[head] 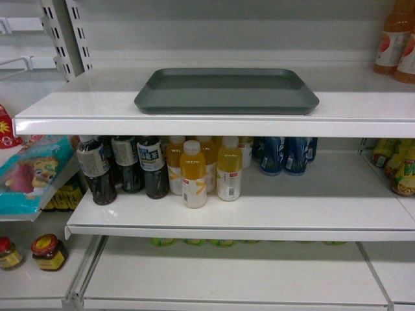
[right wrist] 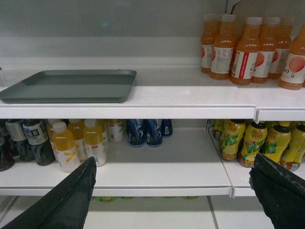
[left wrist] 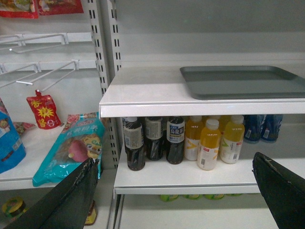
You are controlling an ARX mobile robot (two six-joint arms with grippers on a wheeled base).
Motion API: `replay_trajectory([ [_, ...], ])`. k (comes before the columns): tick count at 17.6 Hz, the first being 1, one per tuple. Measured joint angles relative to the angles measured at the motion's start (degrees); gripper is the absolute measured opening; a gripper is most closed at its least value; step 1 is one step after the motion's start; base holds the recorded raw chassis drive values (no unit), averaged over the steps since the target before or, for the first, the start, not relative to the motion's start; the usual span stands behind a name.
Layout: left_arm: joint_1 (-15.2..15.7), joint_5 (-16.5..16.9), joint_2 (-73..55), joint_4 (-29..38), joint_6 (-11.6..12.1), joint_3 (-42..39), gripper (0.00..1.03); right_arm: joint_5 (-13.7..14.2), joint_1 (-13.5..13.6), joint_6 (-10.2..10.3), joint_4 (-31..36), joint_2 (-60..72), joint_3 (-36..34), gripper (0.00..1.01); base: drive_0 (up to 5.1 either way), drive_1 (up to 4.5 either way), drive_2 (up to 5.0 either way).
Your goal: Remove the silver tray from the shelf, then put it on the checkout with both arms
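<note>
The silver tray (head: 226, 91) is a matte grey-green rectangle lying flat on the upper white shelf (head: 78, 113), its front rim near the shelf edge. The left wrist view has the tray (left wrist: 243, 81) up and to the right; the right wrist view has the tray (right wrist: 71, 85) up and to the left. My left gripper (left wrist: 174, 164) is open and empty, well short of the shelf and below tray height. My right gripper (right wrist: 174, 164) is likewise open and empty, back from the shelf. Neither gripper appears in the head view. The checkout is out of view.
Dark and yellow drink bottles (head: 194, 172) crowd the middle shelf under the tray, with blue cans (head: 285, 155) behind. Orange juice bottles (right wrist: 248, 50) stand right of the tray. Snack bags (left wrist: 69, 148) and wire hooks (left wrist: 43, 71) fill the left bay. Jars (head: 48, 251) sit low left.
</note>
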State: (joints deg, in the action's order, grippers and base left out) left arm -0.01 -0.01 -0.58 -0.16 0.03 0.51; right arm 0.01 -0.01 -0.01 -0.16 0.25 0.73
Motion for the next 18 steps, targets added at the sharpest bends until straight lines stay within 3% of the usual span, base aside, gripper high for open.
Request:
replay_trajectory([
  [10,0.0,0.0,0.0,0.0,0.0,0.0,0.98,0.0,0.0,0.0,0.0,0.0,0.0,0.98,0.0,0.1,-0.1],
  [18,0.0,0.0,0.0,-0.1,0.0,0.0,0.98,0.0,0.0,0.0,-0.3,0.0,0.0,0.98,0.0,4.32,-4.3],
])
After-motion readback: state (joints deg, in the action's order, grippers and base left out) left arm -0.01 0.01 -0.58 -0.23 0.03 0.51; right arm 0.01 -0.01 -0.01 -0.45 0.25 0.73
